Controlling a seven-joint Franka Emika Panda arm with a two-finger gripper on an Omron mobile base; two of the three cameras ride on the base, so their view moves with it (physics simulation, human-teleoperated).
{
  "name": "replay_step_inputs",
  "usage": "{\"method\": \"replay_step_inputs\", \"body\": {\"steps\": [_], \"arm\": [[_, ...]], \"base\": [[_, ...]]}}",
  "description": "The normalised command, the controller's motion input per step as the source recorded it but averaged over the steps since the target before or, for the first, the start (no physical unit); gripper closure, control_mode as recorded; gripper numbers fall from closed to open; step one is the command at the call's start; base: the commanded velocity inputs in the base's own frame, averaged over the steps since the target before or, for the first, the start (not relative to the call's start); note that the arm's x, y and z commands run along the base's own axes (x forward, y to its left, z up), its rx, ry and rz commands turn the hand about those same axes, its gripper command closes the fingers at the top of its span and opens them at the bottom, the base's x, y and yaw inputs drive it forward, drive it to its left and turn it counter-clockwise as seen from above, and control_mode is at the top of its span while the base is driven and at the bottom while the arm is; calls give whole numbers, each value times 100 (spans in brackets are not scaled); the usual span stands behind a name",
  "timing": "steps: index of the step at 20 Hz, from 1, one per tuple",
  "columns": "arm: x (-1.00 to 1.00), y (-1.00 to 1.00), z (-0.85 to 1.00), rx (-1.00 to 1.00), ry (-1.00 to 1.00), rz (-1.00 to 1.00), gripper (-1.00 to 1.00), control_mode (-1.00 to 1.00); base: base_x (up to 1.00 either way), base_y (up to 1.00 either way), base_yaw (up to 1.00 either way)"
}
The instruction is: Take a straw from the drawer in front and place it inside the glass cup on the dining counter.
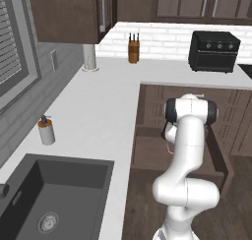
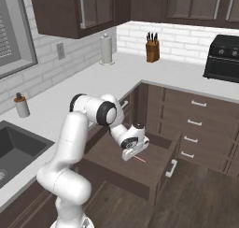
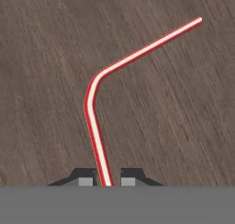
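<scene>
Two small dark finger tips (image 3: 86,178) stand close on either side of the thin red-pink straw with a pale stripe (image 3: 94,122), nearly touching it; jaws almost shut, pinching the straw's lower shaft between them. Gripper (image 3: 106,181) at 6 o'clock in the hand view.

From the tips the straw runs up toward 12 o'clock, bends at mid-frame, then slants off toward 2 o'clock, its far end free. Behind it, dark brown wood grain: the floor of the drawer.

Right base view: gripper (image 2: 132,153) points down into the open shallow dark brown wooden drawer (image 2: 140,168), which is pulled out from the cabinet run. A short red sliver of straw shows just beside the hand at 4 o'clock, low over the drawer floor. Whether it still touches the wood, cannot tell.

White arm with dark joints (image 2: 79,129) arches from 7 o'clock over the drawer.

Beyond, on the white L-shaped countertop (image 1: 98,111): brown knife block (image 1: 133,49) at 12 o'clock, black toaster oven (image 1: 214,51) at 2 o'clock, small soap dispenser (image 1: 46,131) at 9 o'clock beside the grey sink (image 1: 49,199) at 7 o'clock.
</scene>
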Motion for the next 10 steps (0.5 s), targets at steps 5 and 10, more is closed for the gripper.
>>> {"method": "replay_step_inputs", "body": {"steps": [5,10], "arm": [[18,0,0,0,-2,0,100,-100],[17,0,1,0,0,0,100,-100]], "base": [[0,0,0],[0,0,0]]}}
